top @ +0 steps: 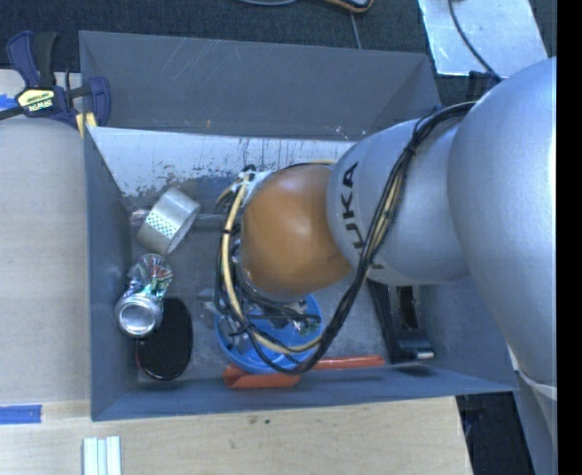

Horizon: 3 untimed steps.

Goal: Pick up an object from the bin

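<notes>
My gripper (228,311) reaches down in the front middle of the bin, and just a little of its grey body shows among the cables. Right under it lies a round blue disc (283,348). A red-orange handled tool (306,367) rests along the front wall, partly under the disc. To the left a black oval thing (166,341) lies flat, and a crushed silver can (143,299) leans against it. Whether the gripper touches the disc is hidden.
A silver roll of tape (169,219) sits at the back left. A black angular thing (407,331) lies by the right wall. The arm with its orange cover and cables hangs over the middle and right of the bin.
</notes>
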Each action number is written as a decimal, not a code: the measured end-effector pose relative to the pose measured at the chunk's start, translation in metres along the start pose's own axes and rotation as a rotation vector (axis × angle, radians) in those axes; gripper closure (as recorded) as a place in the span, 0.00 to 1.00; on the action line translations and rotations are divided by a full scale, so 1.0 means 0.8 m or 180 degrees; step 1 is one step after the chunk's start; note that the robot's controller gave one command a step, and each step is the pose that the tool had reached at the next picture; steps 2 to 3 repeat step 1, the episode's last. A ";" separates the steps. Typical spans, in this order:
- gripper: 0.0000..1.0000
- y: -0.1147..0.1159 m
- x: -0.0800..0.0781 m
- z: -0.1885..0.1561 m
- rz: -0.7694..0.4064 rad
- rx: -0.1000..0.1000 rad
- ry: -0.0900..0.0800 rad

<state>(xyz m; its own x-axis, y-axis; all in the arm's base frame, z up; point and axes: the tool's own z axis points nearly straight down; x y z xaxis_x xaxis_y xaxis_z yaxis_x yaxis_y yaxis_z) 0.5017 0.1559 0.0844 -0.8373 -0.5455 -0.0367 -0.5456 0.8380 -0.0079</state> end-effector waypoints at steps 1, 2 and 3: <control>1.00 0.000 0.000 -0.008 0.0003 -0.0001 0.0001; 1.00 0.000 0.000 -0.008 0.0003 -0.0001 0.0001; 1.00 0.000 0.000 -0.008 0.0003 -0.0001 0.0001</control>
